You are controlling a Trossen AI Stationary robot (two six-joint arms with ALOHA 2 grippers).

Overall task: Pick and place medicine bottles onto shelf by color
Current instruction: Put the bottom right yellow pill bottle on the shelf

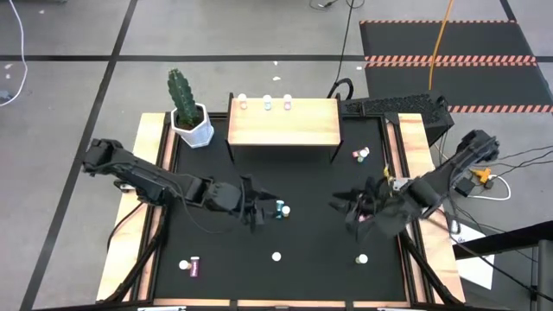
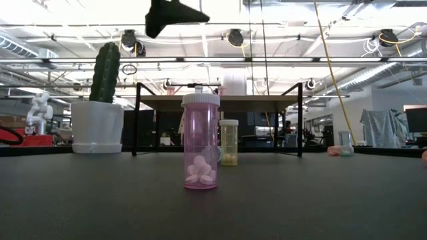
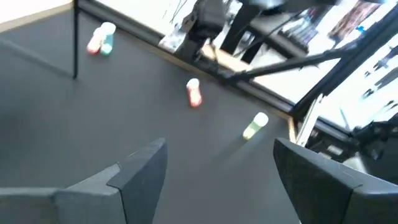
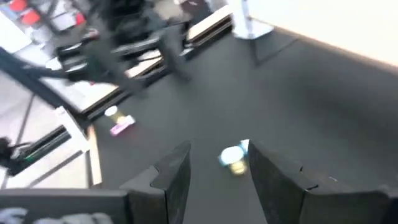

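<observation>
The wooden shelf (image 1: pixel 283 123) stands at the table's far middle, with three small bottles (image 1: pixel 267 104) along its far edge. My left gripper (image 1: pixel 262 207) (image 3: pixel 217 146) is open and empty, raised above the table's middle, just left of a blue bottle (image 1: pixel 282 210). My right gripper (image 1: pixel 344 206) (image 4: pixel 217 149) is open and empty, and points toward that blue bottle (image 4: pixel 232 158) from the right. A pink bottle (image 2: pixel 201 143) stands upright near the front, with a yellow one (image 2: pixel 229 142) behind it.
A white pot with a cactus (image 1: pixel 190 121) stands left of the shelf. A pink bottle lies beside an upright green one at the far right. A purple bottle (image 1: pixel 193 268) lies near the front left. A white-capped bottle (image 1: pixel 362 258) stands at the front right.
</observation>
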